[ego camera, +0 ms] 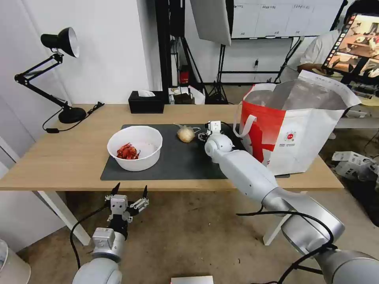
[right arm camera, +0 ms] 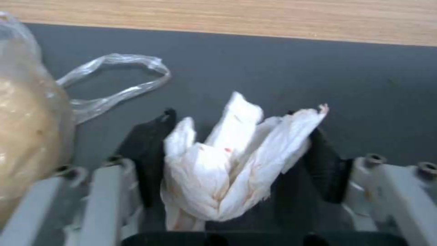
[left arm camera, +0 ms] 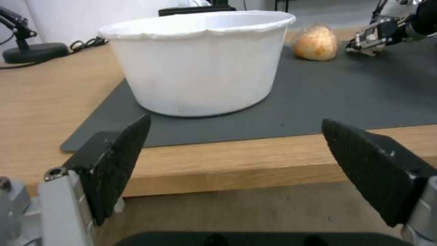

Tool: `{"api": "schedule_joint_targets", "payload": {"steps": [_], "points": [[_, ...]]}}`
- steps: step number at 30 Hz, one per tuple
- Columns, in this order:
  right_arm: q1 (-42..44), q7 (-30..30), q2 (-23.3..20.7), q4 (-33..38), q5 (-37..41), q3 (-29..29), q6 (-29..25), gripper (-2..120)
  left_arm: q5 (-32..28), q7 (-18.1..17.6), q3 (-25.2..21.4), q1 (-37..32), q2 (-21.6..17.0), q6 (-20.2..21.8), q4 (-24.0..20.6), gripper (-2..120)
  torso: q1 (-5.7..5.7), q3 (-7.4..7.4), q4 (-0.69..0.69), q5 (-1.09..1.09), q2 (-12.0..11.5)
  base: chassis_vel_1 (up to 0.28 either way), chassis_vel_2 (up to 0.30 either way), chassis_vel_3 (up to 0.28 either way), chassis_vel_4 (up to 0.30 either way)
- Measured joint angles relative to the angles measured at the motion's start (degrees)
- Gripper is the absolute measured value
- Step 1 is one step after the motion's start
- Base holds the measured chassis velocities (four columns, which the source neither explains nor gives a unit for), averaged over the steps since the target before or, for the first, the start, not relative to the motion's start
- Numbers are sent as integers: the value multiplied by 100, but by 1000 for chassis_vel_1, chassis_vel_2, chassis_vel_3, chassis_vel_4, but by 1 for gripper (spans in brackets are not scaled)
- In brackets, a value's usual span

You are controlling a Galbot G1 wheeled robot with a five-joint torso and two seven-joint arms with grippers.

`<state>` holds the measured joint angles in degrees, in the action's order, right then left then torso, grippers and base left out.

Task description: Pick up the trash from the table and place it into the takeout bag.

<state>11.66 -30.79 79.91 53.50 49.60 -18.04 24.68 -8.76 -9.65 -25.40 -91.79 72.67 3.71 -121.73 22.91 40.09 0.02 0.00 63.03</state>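
The step in hand looks like the pickup of the crumpled white tissue [right arm camera: 237,164]: in the right wrist view it sits bunched between the two black pads of the right gripper [right arm camera: 232,160], which are closing on it from both sides, so the claw is not yet clamped on the tissue just above the dark grey mat [right arm camera: 273,68]. In the head view this gripper [ego camera: 206,134] lies at the centre of the frame, low over the mat, just beside the knotted clear bag with its yellowish lump [ego camera: 186,134] and near the red-and-white takeout bag [ego camera: 292,130], which stands open at the right of the frame on the light-wood table [ego camera: 59,157]. The white bowl of red crayfish shells [ego camera: 135,147] rests on the mat at centre left. The left gripper [ego camera: 129,197] waits at the lower left of the head view, below the table edge, its fingers spread wide apart and facing the bowl. Judging from this, the next move calls for lifting the tissue clear of the mat without snagging the clear bag's loose handle, then carrying it over the foil-lined mouth of the takeout bag.
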Motion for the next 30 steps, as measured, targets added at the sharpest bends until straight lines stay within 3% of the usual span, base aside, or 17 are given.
{"api": "schedule_joint_targets", "payload": {"steps": [6,7,11,13,18,30], "points": [[43,-2,-80,108,16,-15,-127,44,3,0,14,-3,-1,9,-10,100,1,1,-3,0,0,0,0,0,0],[67,-6,-117,172,32,-16,-154,36,6,0,22,-6,2,11,-14,100,0,2,-4,0,-1,0,0,0,0],[115,-6,-186,280,54,-22,-228,27,10,0,26,-10,4,13,-18,100,1,2,-4,0,-1,0,0,0,0],[199,17,-310,523,108,-32,-377,15,13,0,27,-14,6,14,-27,100,1,2,-3,0,0,0,0,0,0],[348,109,-567,1021,235,-102,-560,0,9,-4,15,16,-3,20,-40,100,1,2,-2,0,-1,0,0,0,0],[1014,545,-1644,3374,86,-83,-1068,0,11,-18,66,13,103,43,-33,100,1,1,-2,1,0,0,0,0,0]]}}
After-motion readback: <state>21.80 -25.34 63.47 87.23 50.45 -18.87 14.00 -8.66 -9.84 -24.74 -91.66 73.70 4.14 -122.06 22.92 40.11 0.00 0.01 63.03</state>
